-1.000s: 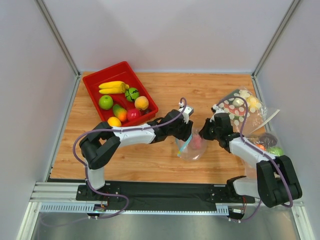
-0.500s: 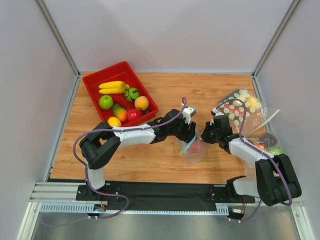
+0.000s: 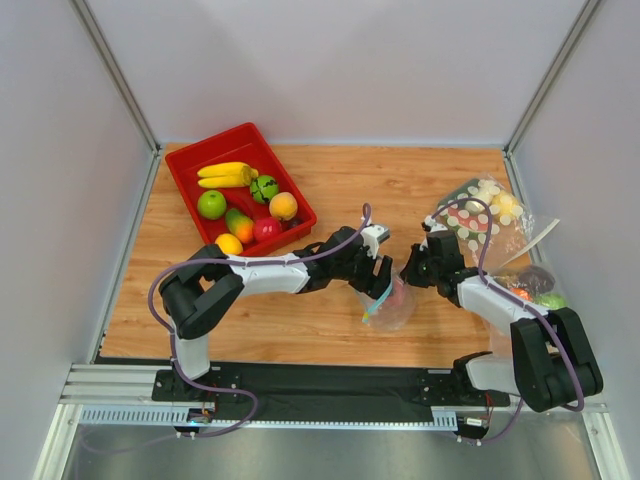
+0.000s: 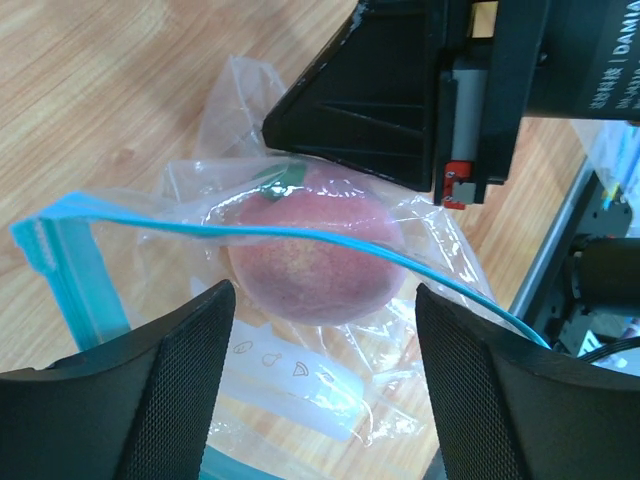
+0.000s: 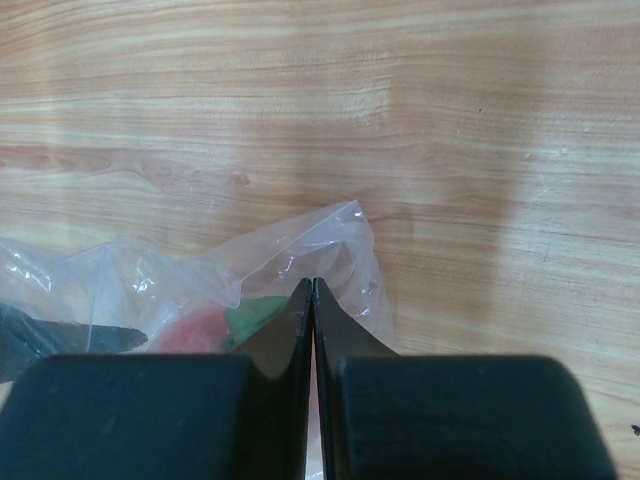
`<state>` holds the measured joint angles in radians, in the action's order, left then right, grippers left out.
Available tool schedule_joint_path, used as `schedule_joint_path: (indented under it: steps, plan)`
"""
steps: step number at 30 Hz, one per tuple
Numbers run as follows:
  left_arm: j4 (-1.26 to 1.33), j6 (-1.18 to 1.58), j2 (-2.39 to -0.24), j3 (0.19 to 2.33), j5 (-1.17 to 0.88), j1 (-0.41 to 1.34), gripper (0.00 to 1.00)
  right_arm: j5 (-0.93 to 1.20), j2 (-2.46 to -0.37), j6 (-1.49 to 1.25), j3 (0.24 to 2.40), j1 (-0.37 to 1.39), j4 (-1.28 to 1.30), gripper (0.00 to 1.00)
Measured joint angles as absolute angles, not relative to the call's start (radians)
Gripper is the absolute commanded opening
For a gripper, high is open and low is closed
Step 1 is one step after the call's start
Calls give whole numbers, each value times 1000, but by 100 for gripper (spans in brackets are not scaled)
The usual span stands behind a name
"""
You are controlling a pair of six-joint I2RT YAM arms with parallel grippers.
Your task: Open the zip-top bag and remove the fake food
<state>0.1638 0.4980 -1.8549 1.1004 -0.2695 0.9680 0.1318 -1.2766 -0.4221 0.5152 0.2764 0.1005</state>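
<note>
Two grippers flank the small clear zip-top bag (image 3: 393, 306) right of table centre, its blue zip edge running near-to-far and facing left. The left gripper (image 4: 318, 300) is spread; the right gripper (image 5: 313, 300) pinches the film. A pink-red plastic peach (image 4: 310, 250) lies inside. Wooden tabletop (image 3: 340, 190), grey walls (image 3: 330, 70).

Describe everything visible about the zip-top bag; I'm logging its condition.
The zip-top bag is small, clear, crinkled soft plastic with a light blue zip strip, midway between the arms. A pink-red fruit shows inside. The right gripper is shut on its film; the open left gripper straddles it.
</note>
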Motion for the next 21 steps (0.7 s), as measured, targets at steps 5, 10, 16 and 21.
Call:
schedule_joint_path:
  steps: [5,10,16,21]
  plan:
    - [186,514,-1856,1101,-287,970,85,132,-1277,-422,511,276,100,1]
    - [201,527,-1888,1114,-302,974,88,132,-1277,-422,509,276,101,0]
    - [199,534,-1933,1142,-301,976,90,132,-1274,-422,508,276,101,0]
    - [196,536,-1951,1166,-296,982,91,133,-1273,-422,504,276,103,0]
